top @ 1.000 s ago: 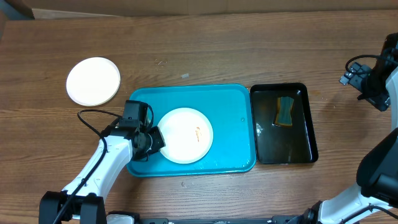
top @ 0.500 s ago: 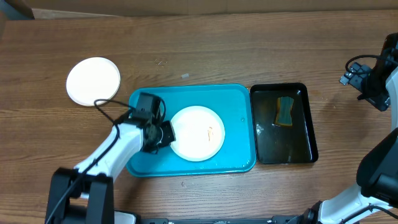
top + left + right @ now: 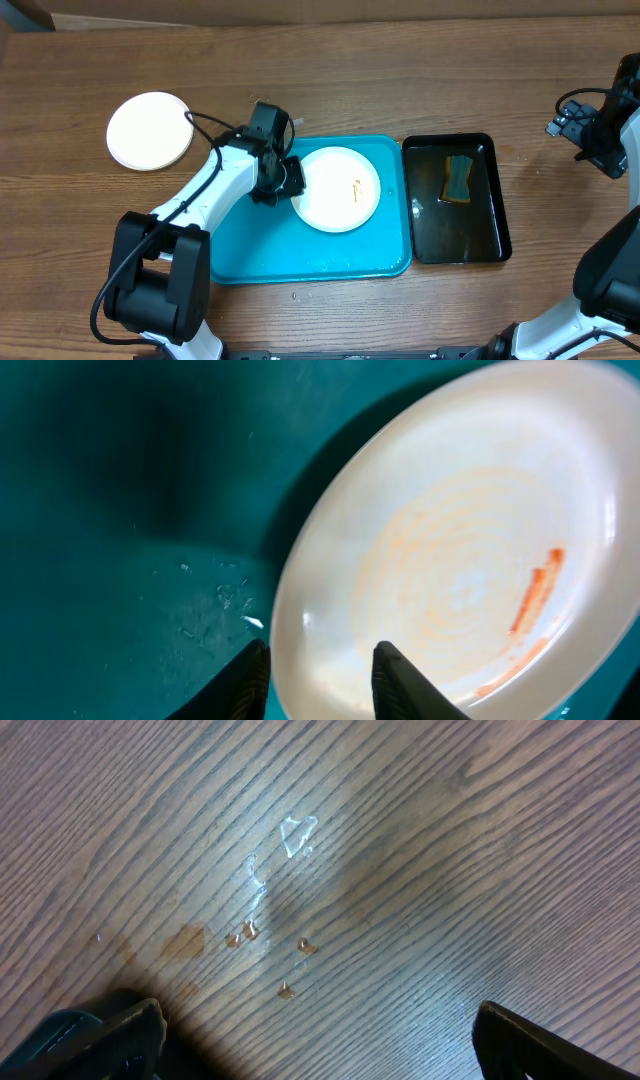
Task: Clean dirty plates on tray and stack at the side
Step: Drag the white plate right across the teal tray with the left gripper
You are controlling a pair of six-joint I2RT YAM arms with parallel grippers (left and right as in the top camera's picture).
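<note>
Your left jaws stood partly apart astride the left rim of a white plate (image 3: 340, 188), with one finger (image 3: 248, 678) over the tray (image 3: 300, 255) and the other over the plate's face, so they were not clamped on it. That plate lay flat inside the tray, in its upper right part, with an orange-red smear (image 3: 535, 590) on it. A second white plate (image 3: 150, 130) sat on the worktop (image 3: 400, 80) off the tray's upper left corner, well apart from it. Just right of the tray lay a black tray (image 3: 470, 235) holding a sponge (image 3: 458, 178). Your right jaws were wide open with nothing between them, over worktop farther right of the tray, where a few droplets (image 3: 290, 835) lay.
</note>
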